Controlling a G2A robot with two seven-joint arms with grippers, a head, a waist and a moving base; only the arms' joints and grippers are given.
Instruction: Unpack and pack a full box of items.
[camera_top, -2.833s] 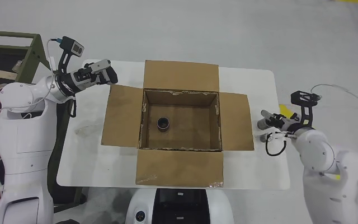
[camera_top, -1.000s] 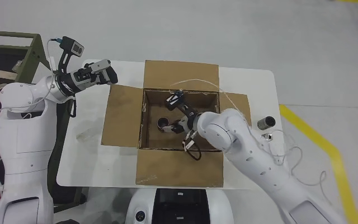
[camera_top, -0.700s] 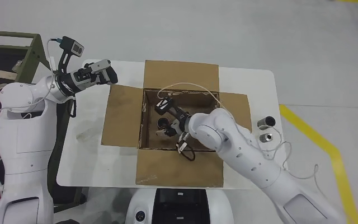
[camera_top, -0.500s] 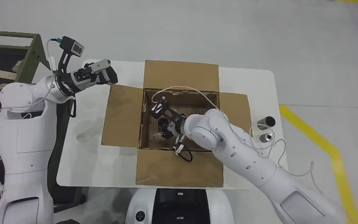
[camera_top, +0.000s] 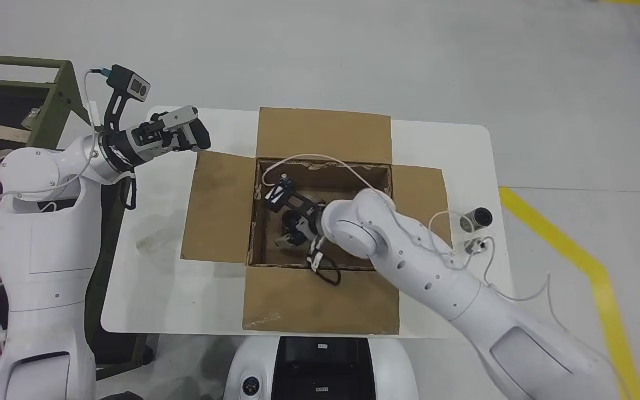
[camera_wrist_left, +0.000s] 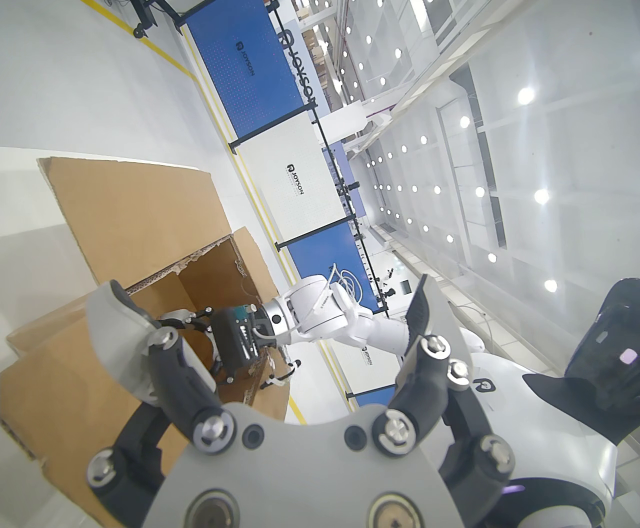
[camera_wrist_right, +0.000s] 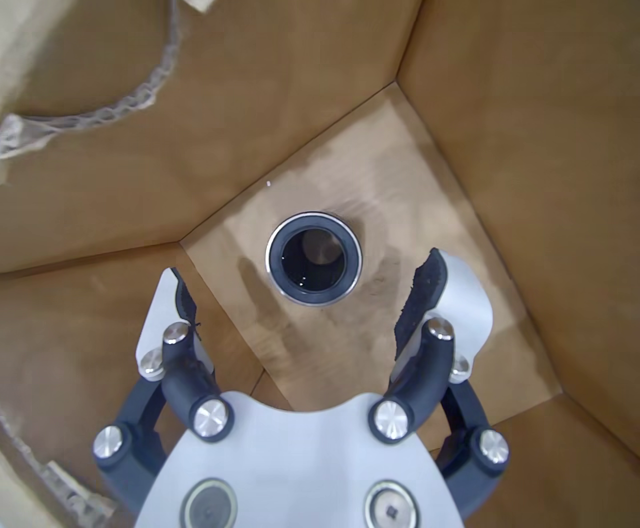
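Observation:
An open cardboard box (camera_top: 320, 135) stands in the middle of the white table (camera_top: 150, 290). On the box floor a black cylinder (camera_wrist_right: 314, 265) with a metal rim stands upright, its open end facing up. My right gripper (camera_wrist_right: 302, 265) hangs open inside the box just above it, one finger on each side, not touching. From above, the right gripper (camera_top: 290, 215) covers the cylinder. My left gripper (camera_top: 195, 128) is held open in the air beyond the box's left flap, holding nothing. In the left wrist view the left gripper (camera_wrist_left: 267, 285) faces the box (camera_wrist_left: 150, 210).
Two small dark cylinders (camera_top: 480, 215) (camera_top: 477, 243) stand on the table to the right of the box. The box flaps (camera_top: 215, 205) lie spread flat on all sides. A white cable (camera_top: 330, 160) loops over the box's far edge.
The right arm swung from the table's right side into the box and settled over the cylinder. Two cylinders now show where it stood. The left arm has kept still.

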